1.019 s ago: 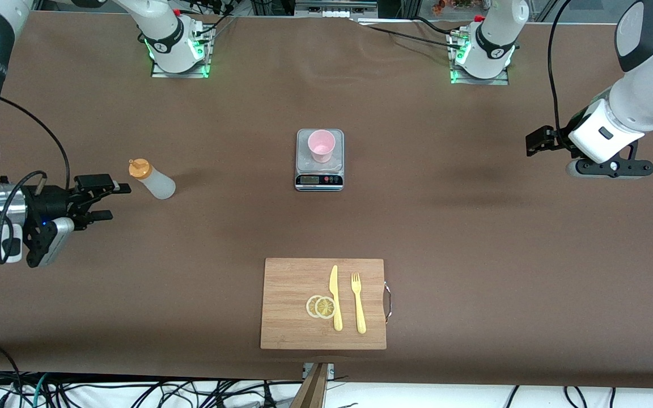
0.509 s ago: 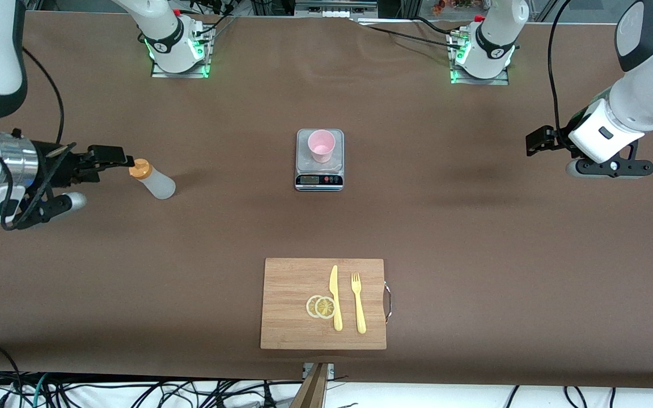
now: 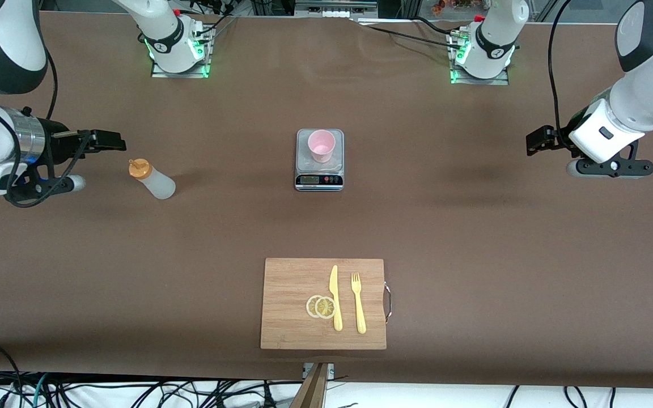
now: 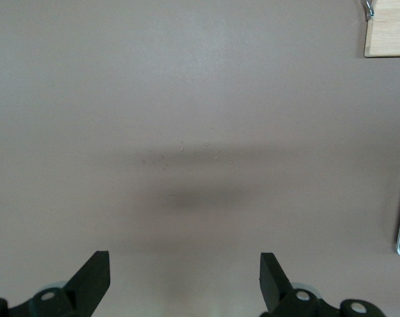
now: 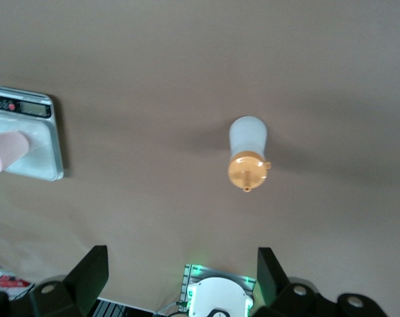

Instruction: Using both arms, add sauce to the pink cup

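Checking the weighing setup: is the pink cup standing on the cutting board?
No, the pink cup stands on the kitchen scale, farther from the camera than the cutting board.

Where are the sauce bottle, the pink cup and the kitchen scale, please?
sauce bottle (image 3: 154, 179), front view, on its whitish body.
pink cup (image 3: 322, 145), front view, on its wall.
kitchen scale (image 3: 319, 181), front view, on its display panel.

No legible text; scale (image 3: 319, 160) display (image 3: 310, 180) too small to read, possibly blank

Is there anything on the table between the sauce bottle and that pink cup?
No: front view shows only bare table from bottle to the scale holding the cup.
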